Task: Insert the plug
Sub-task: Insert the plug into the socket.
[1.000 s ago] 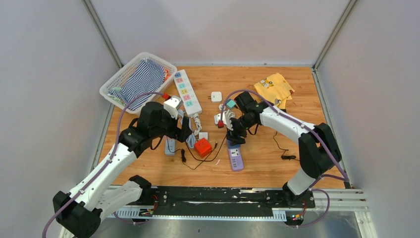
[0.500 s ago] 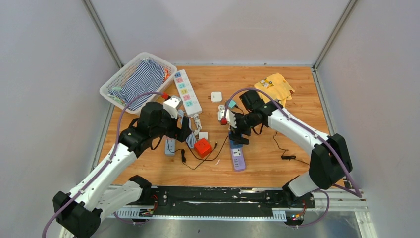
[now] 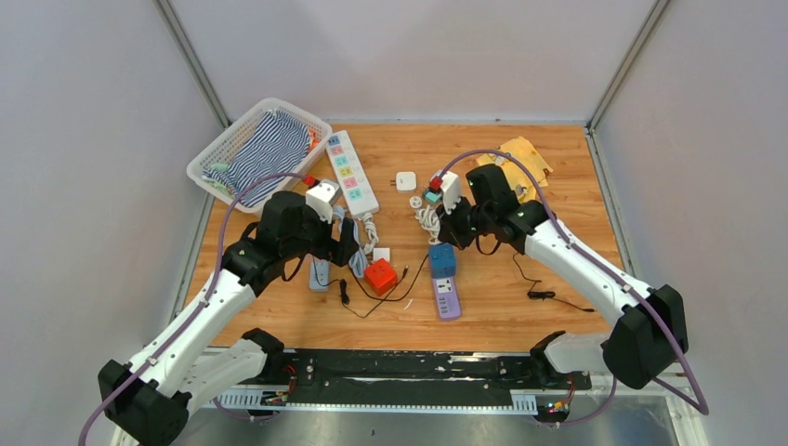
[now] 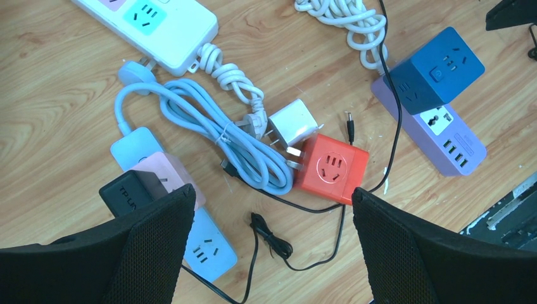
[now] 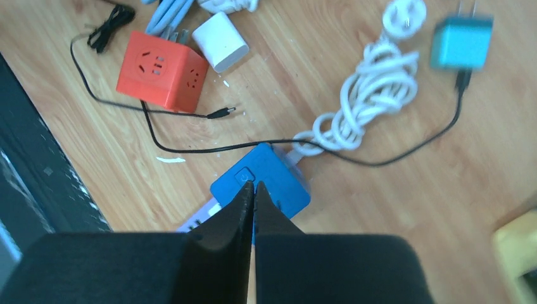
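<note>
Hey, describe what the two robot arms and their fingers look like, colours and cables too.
The left arm and right arm both have white tubular links joined by bulky black joints. A purple cable runs along each one. The fingers are broad and black, and the left pair shows a fine mesh-like texture.

Beyond the right claw [image 5: 254, 185], teal cube adapter [image 5: 461, 41] blurred, prongs unreadable. At that claw's tips, lilac plastic power strip [image 5: 197, 221] mostly under the blue cube socket [image 5: 278, 183]. And the left claw [image 4: 271, 199] half hides a black adapter block [image 4: 126, 191].
</note>
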### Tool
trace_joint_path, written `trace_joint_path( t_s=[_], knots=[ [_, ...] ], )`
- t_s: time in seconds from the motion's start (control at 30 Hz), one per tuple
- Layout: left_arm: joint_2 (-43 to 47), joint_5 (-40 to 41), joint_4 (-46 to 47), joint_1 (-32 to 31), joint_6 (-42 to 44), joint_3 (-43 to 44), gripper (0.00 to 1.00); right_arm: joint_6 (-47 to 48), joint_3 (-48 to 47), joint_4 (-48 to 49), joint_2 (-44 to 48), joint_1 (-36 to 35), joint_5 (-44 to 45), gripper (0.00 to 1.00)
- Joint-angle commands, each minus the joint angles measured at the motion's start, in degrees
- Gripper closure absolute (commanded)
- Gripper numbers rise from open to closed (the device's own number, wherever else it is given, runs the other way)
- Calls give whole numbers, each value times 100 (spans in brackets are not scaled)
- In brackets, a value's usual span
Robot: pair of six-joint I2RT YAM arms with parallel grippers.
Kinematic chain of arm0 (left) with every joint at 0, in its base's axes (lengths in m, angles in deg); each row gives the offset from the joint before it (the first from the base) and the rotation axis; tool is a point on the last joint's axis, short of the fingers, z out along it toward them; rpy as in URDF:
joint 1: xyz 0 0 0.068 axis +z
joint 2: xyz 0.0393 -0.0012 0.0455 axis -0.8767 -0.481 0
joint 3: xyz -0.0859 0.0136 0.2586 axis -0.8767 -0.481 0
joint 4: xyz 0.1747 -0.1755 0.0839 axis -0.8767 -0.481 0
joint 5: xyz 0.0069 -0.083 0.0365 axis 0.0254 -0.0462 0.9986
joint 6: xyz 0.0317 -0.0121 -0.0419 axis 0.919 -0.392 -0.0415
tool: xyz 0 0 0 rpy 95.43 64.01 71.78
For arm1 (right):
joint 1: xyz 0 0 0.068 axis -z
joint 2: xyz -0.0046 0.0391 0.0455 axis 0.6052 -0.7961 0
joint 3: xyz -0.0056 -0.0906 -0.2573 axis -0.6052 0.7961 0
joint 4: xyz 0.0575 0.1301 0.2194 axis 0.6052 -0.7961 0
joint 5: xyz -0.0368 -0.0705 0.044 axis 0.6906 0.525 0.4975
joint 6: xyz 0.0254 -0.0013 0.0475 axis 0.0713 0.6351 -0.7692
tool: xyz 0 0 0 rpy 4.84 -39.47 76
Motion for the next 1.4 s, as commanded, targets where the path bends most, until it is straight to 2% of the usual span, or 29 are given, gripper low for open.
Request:
trace_joint_path(
  t_s=[0.0, 0.17, 0.53, 0.77, 1.03, 1.13, 1.23, 1.37],
  knots=[
    [109, 15, -70, 16, 68, -61, 6, -2763, 350, 88, 150, 8, 1123, 100],
    [197, 148, -55, 17, 68, -29, 6, -3618, 577, -15, 24, -12, 1051, 100],
    [286, 291, -74, 18, 88, -75, 5, -4066, 1243, -89, -766, -24, 1904, 100],
    [179, 235, -52, 16, -20, -37, 5, -4265, 1342, -371, -438, -27, 2260, 100],
    [95, -116, 193, 19, -343, -50, 5, -4184, 1308, -202, -201, -35, 1816, 100],
    [-149, -702, 504, 15, -653, -43, 7, -4155, 1003, -207, 121, -37, 1806, 81],
    [-534, -1217, 903, 4, -1029, -26, 12, -4050, 696, -214, 498, -26, 1865, 55],
    [-1022, -1161, 1408, -374, -1276, 29, 16, -3893, 591, -207, 898, -32, 1968, 28]
  ],
)
